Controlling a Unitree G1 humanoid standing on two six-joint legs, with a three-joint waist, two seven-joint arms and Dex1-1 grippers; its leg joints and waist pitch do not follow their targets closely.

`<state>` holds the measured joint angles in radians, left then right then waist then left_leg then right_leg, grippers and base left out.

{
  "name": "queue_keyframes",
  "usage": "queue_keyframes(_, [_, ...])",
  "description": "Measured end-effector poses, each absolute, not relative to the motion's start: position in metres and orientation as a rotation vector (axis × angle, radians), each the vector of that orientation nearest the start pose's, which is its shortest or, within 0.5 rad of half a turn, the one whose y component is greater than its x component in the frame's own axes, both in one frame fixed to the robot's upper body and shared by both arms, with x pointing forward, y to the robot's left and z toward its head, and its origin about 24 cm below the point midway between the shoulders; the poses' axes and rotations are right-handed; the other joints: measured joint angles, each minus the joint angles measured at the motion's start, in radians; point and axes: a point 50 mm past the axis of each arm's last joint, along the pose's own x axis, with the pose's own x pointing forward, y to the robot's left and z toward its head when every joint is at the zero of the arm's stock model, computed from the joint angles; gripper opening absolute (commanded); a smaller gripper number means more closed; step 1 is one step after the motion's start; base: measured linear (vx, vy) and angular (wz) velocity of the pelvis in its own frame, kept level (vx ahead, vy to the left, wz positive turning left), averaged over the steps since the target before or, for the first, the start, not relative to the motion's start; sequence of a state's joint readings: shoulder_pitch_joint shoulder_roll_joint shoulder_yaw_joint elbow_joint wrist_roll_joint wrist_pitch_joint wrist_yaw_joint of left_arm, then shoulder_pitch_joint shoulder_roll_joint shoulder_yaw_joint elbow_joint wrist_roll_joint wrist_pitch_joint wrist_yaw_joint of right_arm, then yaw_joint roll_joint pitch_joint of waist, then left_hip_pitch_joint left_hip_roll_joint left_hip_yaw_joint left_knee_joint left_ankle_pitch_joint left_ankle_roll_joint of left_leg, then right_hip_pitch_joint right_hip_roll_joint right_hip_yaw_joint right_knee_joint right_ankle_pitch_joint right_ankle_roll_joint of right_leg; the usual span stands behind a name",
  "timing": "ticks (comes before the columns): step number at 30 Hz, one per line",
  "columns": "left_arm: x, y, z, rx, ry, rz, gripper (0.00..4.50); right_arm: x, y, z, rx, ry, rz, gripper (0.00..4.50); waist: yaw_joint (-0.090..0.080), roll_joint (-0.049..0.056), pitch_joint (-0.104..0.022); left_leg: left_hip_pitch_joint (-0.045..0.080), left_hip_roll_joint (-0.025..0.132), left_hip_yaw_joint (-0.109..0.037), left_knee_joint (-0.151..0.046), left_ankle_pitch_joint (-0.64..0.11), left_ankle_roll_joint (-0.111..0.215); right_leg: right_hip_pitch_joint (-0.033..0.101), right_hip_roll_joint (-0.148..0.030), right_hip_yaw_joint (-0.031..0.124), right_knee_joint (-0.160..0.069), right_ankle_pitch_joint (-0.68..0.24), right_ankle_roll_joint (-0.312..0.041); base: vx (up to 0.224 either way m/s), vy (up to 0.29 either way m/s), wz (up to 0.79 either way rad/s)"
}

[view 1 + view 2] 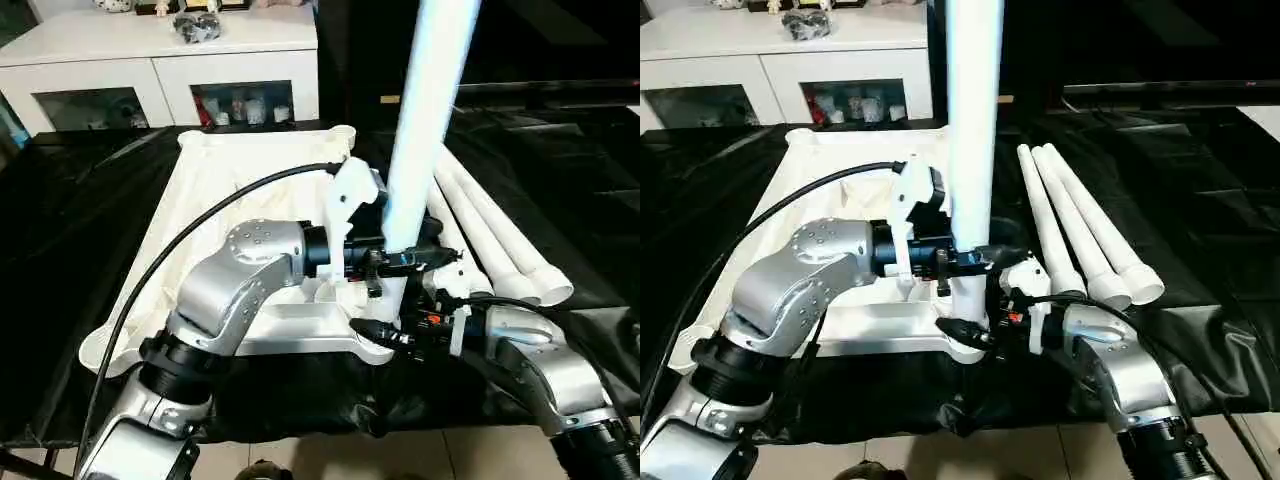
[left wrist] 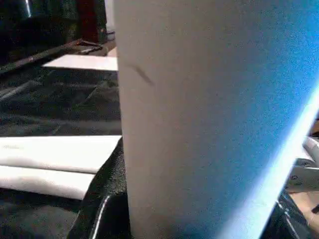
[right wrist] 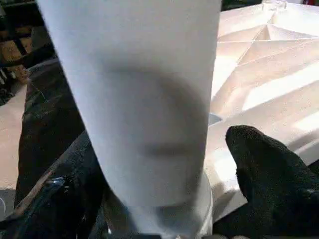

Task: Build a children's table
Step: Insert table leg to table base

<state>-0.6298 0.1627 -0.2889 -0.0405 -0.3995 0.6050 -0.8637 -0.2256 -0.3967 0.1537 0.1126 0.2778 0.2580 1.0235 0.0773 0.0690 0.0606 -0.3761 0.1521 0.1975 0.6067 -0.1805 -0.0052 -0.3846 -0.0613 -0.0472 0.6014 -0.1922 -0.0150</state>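
The left gripper (image 1: pixel 965 262) clamps the upright leg (image 1: pixel 972 130) standing in the tabletop (image 1: pixel 840 200)'s near-right socket while the right gripper (image 1: pixel 990 315) stands open around its base, so the half-seated leg could tip or pop out if released.

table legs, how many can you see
4: one leg upright in the tabletop's near corner socket, three legs lying side by side on the black cover right of it.

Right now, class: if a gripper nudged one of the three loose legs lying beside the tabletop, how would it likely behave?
The loose legs are round tubes lying flat on the black sheet, so one would probably roll sideways. They taper, so it might curve as it rolls. They look like hollow, smooth plastic: likely light, stiff and somewhat slippery.
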Motion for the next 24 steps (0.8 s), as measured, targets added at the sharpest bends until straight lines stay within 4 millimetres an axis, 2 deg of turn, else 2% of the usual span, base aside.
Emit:
queue_keyframes(6, [0.293,0.028,0.159,-0.037,0.112,-1.372,1.77,0.267,-0.146,0.058,-0.065,0.256,1.161,3.93,-0.017,-0.001,0.0,0.001,0.0,0.0,0.0,0.0,0.0,0.003,0.0,-0.001,-0.008,0.0,0.0,0.0,0.0,0.0])
queue_keyframes(15, [0.294,0.027,0.16,-0.04,0.121,-1.377,1.77,0.273,-0.141,0.063,-0.073,0.26,1.198,3.93,-0.017,-0.001,0.0,0.001,0.0,0.0,-0.002,0.0,0.0,0.003,0.0,0.0,-0.007,0.0,0.0,0.0,0.0,0.0])
queue_keyframes(24, [0.293,0.027,0.161,-0.041,0.125,-1.385,1.77,0.275,-0.135,0.058,-0.053,0.317,1.239,3.93,-0.017,-0.003,0.0,0.001,0.0,0.0,-0.002,0.0,0.0,0.003,0.0,0.0,-0.007,0.0,0.0,0.0,0.0,0.0])
